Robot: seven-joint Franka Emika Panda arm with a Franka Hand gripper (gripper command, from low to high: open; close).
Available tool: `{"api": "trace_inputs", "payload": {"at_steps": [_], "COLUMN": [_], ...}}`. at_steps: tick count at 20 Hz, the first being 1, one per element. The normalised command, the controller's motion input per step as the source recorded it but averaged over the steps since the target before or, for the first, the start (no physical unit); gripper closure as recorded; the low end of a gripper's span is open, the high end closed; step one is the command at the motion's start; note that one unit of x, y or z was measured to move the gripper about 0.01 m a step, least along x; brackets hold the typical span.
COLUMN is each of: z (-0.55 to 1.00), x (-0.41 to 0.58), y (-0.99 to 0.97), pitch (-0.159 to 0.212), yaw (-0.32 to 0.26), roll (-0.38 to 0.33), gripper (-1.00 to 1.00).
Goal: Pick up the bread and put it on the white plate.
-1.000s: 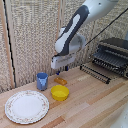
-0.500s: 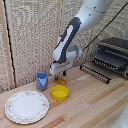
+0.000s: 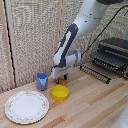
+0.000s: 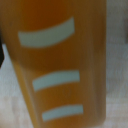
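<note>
The bread (image 3: 64, 80) is a small orange-brown piece on the wooden table, just behind the yellow bowl. My gripper (image 3: 60, 78) is down at the bread, and its fingers are too small and dark in the exterior view to tell whether they are closed on it. In the wrist view the bread (image 4: 60, 65) fills almost the whole picture as an orange-brown surface with three pale stripes, and no fingers show there. The white dish (image 3: 26, 106), round with a brownish floral rim, lies at the front of the exterior view's left, apart from the gripper, with nothing on it.
A yellow bowl (image 3: 60, 92) stands just in front of the gripper. A blue cup (image 3: 42, 80) stands beside it, toward the exterior view's left. A dark toaster oven with a wire rack (image 3: 111, 56) sits at the exterior view's right. A woven screen backs the table.
The gripper has come down a long way toward the bread behind the yellow bowl. The dish, bowl and cup have not moved.
</note>
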Motion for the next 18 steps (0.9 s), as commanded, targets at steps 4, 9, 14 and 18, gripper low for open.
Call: {"api": "trace_inputs", "payload": {"at_steps": [4, 9, 14, 18], "z": [-0.01, 0.05, 0.12, 0.49], "x": [0.151, 0.001, -0.023, -0.034], "y": [0.0, 0.0, 0.0, 0.0], "pitch": [0.009, 0.0, 0.0, 0.011], "yaw": [0.014, 0.0, -0.022, -0.086], "roll": [-0.015, -0.002, 0.0, 0.047], "gripper": [1.0, 1.0, 1.0, 1.0]}}
